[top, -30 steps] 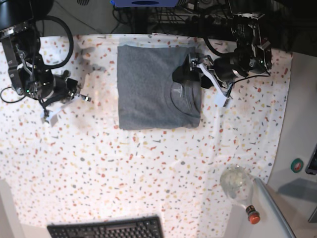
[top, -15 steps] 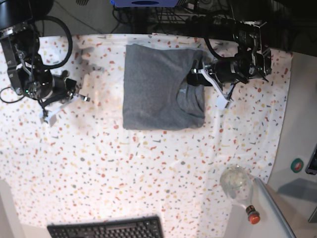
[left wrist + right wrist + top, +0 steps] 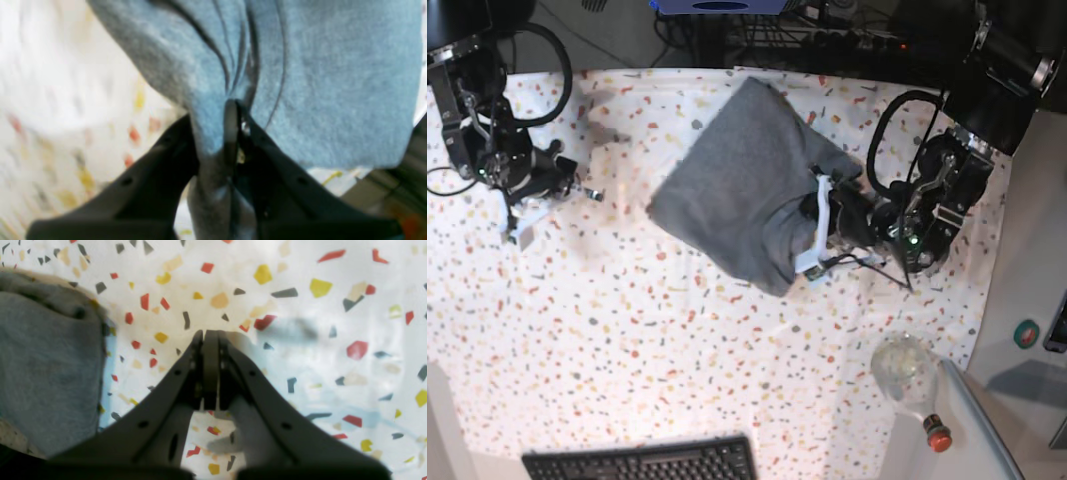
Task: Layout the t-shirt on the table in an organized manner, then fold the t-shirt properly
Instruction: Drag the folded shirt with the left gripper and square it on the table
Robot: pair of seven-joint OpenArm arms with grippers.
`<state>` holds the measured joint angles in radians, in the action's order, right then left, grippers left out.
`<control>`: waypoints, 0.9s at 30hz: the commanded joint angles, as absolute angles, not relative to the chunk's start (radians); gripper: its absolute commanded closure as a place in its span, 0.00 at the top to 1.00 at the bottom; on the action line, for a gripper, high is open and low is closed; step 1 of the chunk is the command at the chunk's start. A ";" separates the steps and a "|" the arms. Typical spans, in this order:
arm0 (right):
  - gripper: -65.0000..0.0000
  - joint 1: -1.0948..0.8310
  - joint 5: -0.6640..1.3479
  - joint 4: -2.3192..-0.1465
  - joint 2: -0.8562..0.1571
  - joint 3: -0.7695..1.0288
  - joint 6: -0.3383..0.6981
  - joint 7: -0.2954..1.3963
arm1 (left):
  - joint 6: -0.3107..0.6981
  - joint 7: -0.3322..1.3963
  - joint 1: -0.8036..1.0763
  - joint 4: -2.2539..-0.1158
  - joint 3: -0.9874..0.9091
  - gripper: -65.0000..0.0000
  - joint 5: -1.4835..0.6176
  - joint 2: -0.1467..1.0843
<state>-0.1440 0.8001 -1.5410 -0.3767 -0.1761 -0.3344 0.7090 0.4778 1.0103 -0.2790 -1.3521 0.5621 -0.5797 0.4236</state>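
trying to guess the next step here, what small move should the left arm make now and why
Probably keep the pinch and drag the t-shirt a little further, then lower it flat. The left gripper is shut on a bunched fold of it, and the shirt sits skewed on the table. The right gripper is shut, holding nothing.

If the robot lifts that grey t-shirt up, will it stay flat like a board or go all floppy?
Probably floppy. The t-shirt bunches into creases where the left gripper pinches it, so it looks soft. In the base view its folded bundle lies skewed on the table, so it likely slides easily. Lifted by one pinch, it would probably droop and unfold.
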 commanded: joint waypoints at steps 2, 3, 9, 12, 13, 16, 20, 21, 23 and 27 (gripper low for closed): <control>0.00 -0.153 0.800 -1.541 -0.384 -0.120 -0.329 0.671 | 0.481 1.000 -0.343 -1.392 0.631 0.00 -0.524 0.415; 0.00 -0.163 0.800 -1.540 -0.380 -0.091 -0.329 0.665 | 0.481 1.000 -0.360 -1.402 0.673 0.00 -0.469 0.394; 0.00 -0.225 0.800 -1.537 -0.378 0.071 -0.329 0.664 | 0.490 0.998 -0.404 -1.392 0.786 0.00 -0.150 0.237; 0.00 -0.246 0.800 -1.537 -0.378 0.120 -0.329 0.664 | 0.499 0.997 -0.440 -1.391 0.860 0.00 -0.036 0.179; 0.00 -0.249 0.800 -1.537 -0.378 0.131 -0.329 0.664 | 0.518 0.997 -0.450 -1.391 0.886 0.00 -0.013 0.163; 0.00 -0.263 0.800 -1.537 -0.378 0.150 -0.329 0.664 | 0.578 0.997 -0.473 -1.391 0.937 0.00 0.031 0.119; 0.00 -0.272 0.800 -1.537 -0.377 0.153 -0.329 0.664 | 0.588 0.997 -0.475 -1.386 0.972 0.00 0.079 0.084; 0.00 -0.277 0.800 -1.535 -0.377 0.153 -0.329 0.664 | 0.588 0.997 -0.473 -1.377 0.980 0.00 0.081 0.076; 0.00 -0.280 0.800 -1.535 -0.377 0.153 -0.329 0.662 | 0.588 0.997 -0.473 -1.359 0.986 0.00 0.081 0.065; 0.00 -0.282 0.800 -1.535 -0.377 0.153 -0.329 0.662 | 0.588 0.997 -0.466 -1.340 0.984 0.00 0.079 0.059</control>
